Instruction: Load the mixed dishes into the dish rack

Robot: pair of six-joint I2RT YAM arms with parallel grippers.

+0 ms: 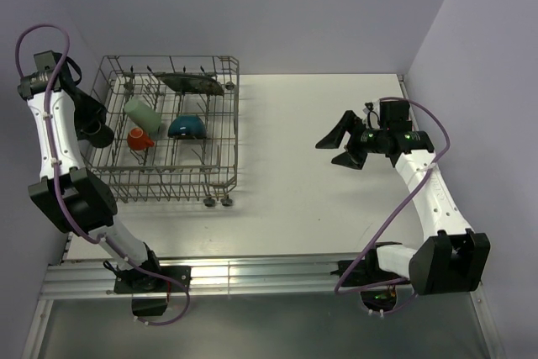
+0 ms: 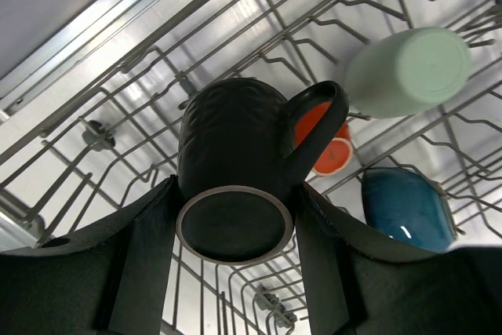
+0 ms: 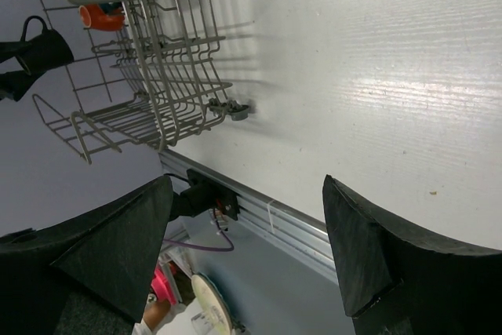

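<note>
A white tabletop under lilac walls carries the rack (image 1: 220, 176) at its far left corner. Nearest, over the bare right side, the right claw (image 1: 340, 145) hangs wide apart and empty, well away from the work. The left claw (image 2: 235, 221) pinches the dark cup (image 2: 227, 139) by its body over the rack's left edge. The round end facing the wrist looks like the base, so the mouth likely points down at the tines. The cup's handle juts toward the orange cup (image 2: 329, 154), so I would lower it into free tines on the near-left side and let go only once it rests. Beyond lie the bowl (image 1: 187, 127) and mug (image 1: 141, 113), with the plate (image 1: 192, 83) at the far rail.
</note>
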